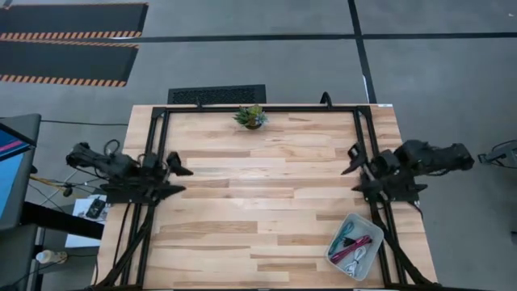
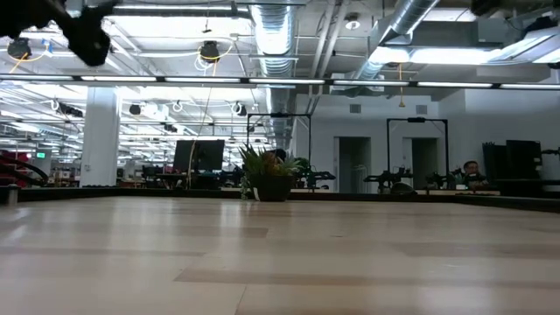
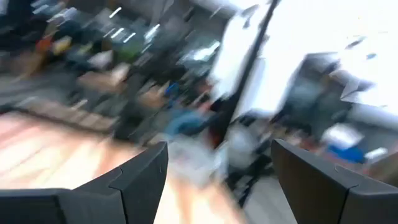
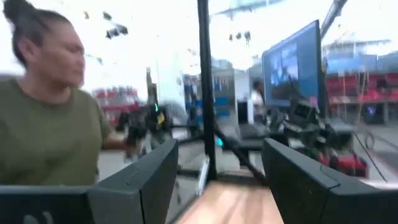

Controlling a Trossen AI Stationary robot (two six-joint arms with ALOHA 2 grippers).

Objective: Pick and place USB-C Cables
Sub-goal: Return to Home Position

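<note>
The USB-C cables lie bundled in a grey tray at the table's near right corner. A maroon one and a teal one stand out, and paler and darker coils lie beside them. My left gripper hangs open over the table's left edge, far from the tray; its two dark fingers stand wide apart with nothing between them. My right gripper is open too, above the right edge and beyond the tray's far side, with nothing between its fingers.
A small potted plant stands at the middle of the far edge. A black frame runs around the table's far and side edges. The bare wood between the arms is free. A person shows beyond the table in the right wrist view.
</note>
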